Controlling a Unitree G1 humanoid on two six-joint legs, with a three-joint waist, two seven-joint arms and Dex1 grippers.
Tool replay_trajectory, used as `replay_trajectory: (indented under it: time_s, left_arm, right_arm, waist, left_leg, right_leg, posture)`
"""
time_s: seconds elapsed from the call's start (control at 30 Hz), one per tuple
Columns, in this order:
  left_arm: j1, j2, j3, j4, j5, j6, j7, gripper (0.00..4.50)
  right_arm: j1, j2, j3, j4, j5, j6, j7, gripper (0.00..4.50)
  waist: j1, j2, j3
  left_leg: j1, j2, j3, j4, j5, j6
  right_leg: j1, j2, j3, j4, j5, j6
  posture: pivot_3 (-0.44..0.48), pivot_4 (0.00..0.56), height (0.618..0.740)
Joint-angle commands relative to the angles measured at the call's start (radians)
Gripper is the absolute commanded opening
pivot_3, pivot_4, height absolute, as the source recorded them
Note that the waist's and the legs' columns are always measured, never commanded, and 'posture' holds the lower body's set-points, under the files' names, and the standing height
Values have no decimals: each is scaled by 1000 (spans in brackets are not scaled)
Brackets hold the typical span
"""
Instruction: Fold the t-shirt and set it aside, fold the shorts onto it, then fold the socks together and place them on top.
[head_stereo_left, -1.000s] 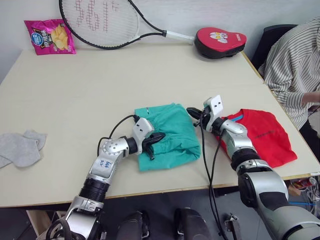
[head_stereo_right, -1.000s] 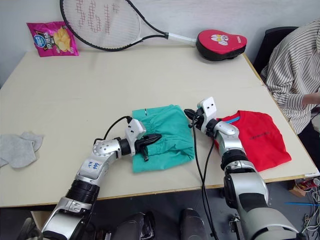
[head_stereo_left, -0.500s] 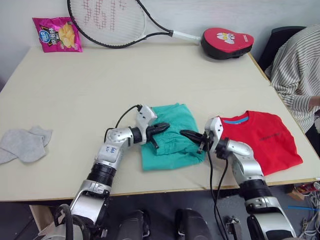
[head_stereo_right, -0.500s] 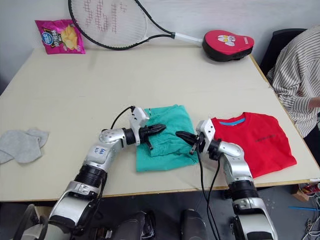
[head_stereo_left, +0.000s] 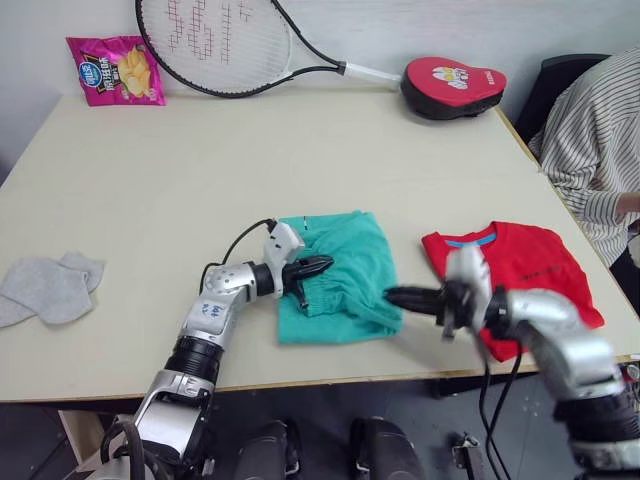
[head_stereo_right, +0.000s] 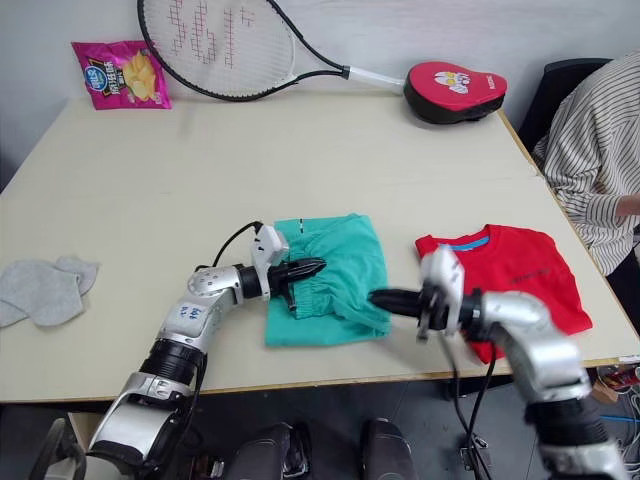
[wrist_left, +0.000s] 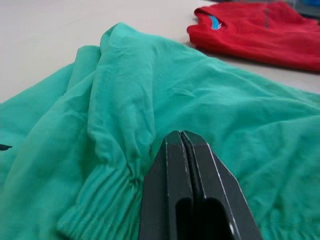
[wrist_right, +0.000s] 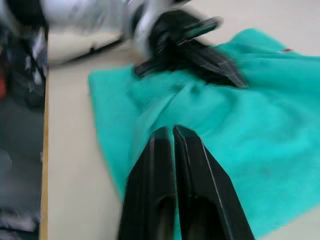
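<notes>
The teal shorts (head_stereo_left: 345, 280) lie folded in a rumpled rectangle near the table's front middle. My left gripper (head_stereo_left: 322, 264) is shut, its tips lying on the gathered fabric at the shorts' left side, with no cloth between the fingers (wrist_left: 172, 150). My right gripper (head_stereo_left: 392, 296) is also shut and points left at the shorts' front right corner, just at the fabric's edge; its fingers (wrist_right: 165, 150) hover over the teal cloth. The red t-shirt (head_stereo_left: 530, 262) lies folded to the right of the shorts. The grey socks (head_stereo_left: 45, 290) rest loose at the far left.
A tennis racket (head_stereo_left: 215, 45), a pink snack bag (head_stereo_left: 112, 68) and a red pad (head_stereo_left: 452, 82) lie along the table's far edge. A person in a striped shirt (head_stereo_left: 600, 130) sits at the right. Bare tabletop (head_stereo_left: 300, 150) spans the middle.
My right gripper has drawn back from over the shorts toward their front right corner, its arm swinging out to the right. The left gripper stays on the shorts.
</notes>
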Motion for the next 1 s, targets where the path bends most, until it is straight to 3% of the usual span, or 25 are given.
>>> replay_trajectory:
  time_s: [0.03,0.1,0.3,0.47,0.6,0.77,0.93,1.0]
  left_arm:
    - [-3,24,5,-40,-14,-42,-50,0]
    - [-7,37,-5,-39,0,-67,-65,0]
    - [-6,52,-5,-52,-9,-31,-74,0]
    - [33,55,-18,-75,2,-9,-66,0]
    - [41,62,-21,-78,23,-47,-52,0]
    - [33,80,-4,-58,18,-58,-53,0]
    - [12,109,28,-62,-24,-54,-95,0]
    - [9,119,43,-80,-52,-30,-119,0]
  right_arm:
    - [-138,-73,39,210,65,446,-66,1613]
    - [-211,-78,74,308,42,503,-58,2253]
    - [-413,55,135,506,-19,589,-125,4388]
    - [-496,190,111,616,-62,561,-194,4388]
    - [-533,246,90,640,-72,560,-209,3465]
    - [-558,307,71,672,-104,536,-249,1717]
    - [-523,293,44,547,-71,573,-242,46]
    - [-490,241,44,433,-31,612,-199,15]
  waist:
    - [0,0,0]
    - [3,0,0]
    - [-8,1,0]
    - [-8,1,0]
    - [-9,1,0]
    - [-10,1,0]
    - [-11,1,0]
    - [-6,1,0]
  left_leg:
    - [0,0,-1,0,0,0]
    - [-1,0,-1,-1,0,0]
    - [-7,0,1,0,3,6]
    - [-6,0,1,3,3,6]
    - [-4,0,1,3,3,6]
    - [-5,0,1,1,3,6]
    - [-5,0,1,1,3,6]
    - [-5,0,1,1,3,6]
  right_leg:
    - [1,0,-2,-1,0,-1]
    - [0,-1,-2,-2,-1,-1]
    - [-4,0,-4,-1,-1,-1]
    - [-3,1,-4,2,-1,-1]
    - [-2,1,-3,3,-1,-1]
    - [-3,1,-3,3,-1,-1]
    - [-3,1,-3,3,-1,-1]
    - [-3,1,-3,2,-1,-1]
  posture:
    - [0,150,740]
    - [0,150,740]
    - [0,150,740]
    - [0,150,740]
    - [0,150,740]
    - [0,150,740]
    - [0,150,740]
    - [0,150,740]
